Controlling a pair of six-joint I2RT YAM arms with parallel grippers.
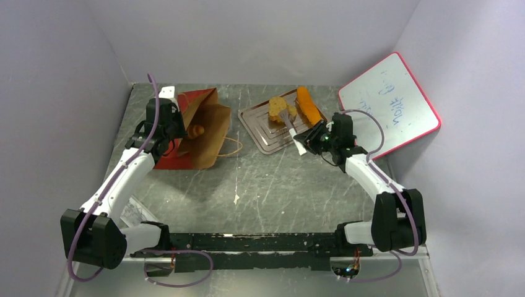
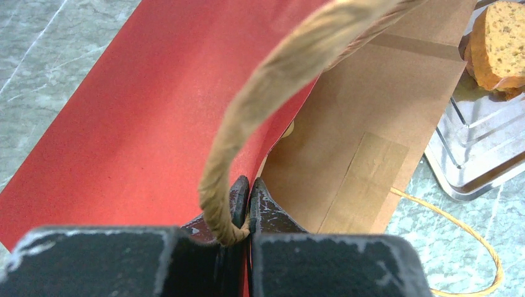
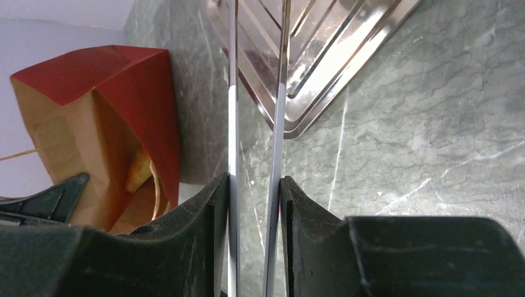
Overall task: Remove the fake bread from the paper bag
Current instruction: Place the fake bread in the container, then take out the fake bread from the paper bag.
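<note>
The red paper bag [image 1: 207, 133] lies at the back left, its brown mouth open toward the tray. My left gripper [image 2: 249, 189] is shut on the bag's rim [image 2: 124, 111], next to the cord handle [image 2: 266, 80]. One golden bread piece [image 1: 197, 131] sits inside the bag and also shows in the right wrist view [image 3: 139, 170]. A speckled slice [image 1: 277, 108] and a long loaf [image 1: 308, 105] lie on the metal tray [image 1: 260, 139]. My right gripper [image 3: 255, 185], part open, holds white-handled tongs [image 3: 233, 93], whose tips [image 1: 286, 116] reach over the tray beside the slice.
A whiteboard with a red frame [image 1: 390, 105] leans at the back right. Grey walls close in the back and both sides. A loose cord handle [image 1: 232, 147] lies on the table between bag and tray. The tray's corner [image 3: 309, 80] sits just ahead of the tongs.
</note>
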